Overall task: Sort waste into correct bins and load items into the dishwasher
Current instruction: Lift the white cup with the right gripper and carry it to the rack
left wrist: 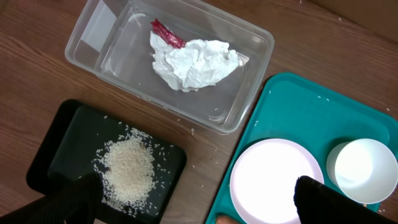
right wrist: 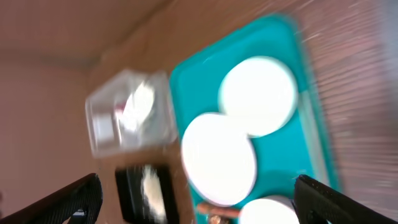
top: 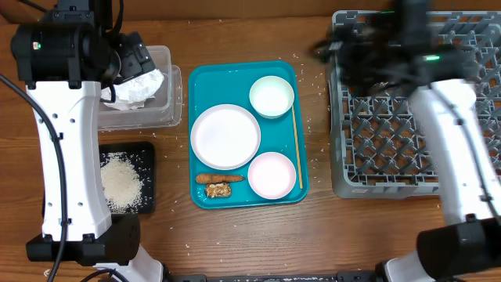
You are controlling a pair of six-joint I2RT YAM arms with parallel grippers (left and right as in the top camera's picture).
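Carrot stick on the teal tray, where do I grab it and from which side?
Probably from above, at its middle, pinching across its thin width. The carrot stick lies flat between the plate and the brown chunk, so its sides are crowded.

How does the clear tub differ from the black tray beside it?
The clear tub is see-through with tall walls; the black tray is opaque and shallow. The clear tub holds a crumpled white napkin and a red wrapper; the black tray holds loose white rice. Both are rectangular and stand on the table, beside the teal tray.
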